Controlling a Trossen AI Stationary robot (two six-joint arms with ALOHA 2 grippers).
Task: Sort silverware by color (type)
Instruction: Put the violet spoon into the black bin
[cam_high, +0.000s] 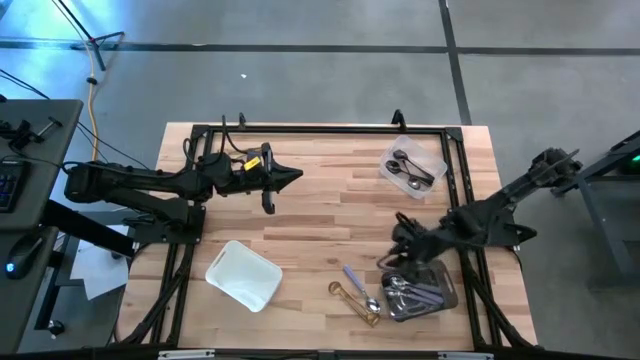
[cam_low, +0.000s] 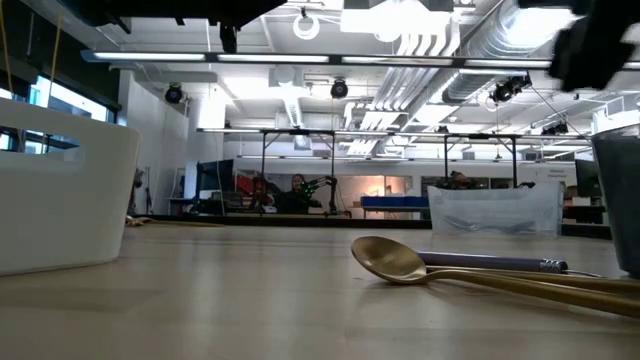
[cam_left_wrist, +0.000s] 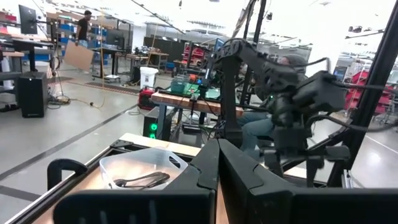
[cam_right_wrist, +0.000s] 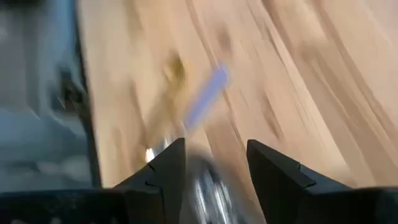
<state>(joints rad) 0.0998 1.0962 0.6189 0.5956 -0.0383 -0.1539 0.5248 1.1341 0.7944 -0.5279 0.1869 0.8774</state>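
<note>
Two dark, jointed robot arms with black two-finger grippers

The left arm (cam_high: 140, 185), at the left of the high view, is matte black with rounded joint housings, a yellow-orange label near its wrist and thin black cables along it; its left gripper (cam_high: 290, 178) tapers to a narrow point. The right arm (cam_high: 510, 205), at the right of the frame, is the same black, with blocky segments. The right gripper (cam_right_wrist: 211, 174) shows two angular black fingers with bevelled edges.

Left end effector (cam_high: 296, 178) closed, arm raised; right end effector (cam_high: 398, 252) seemingly open, arm reaching low
</note>
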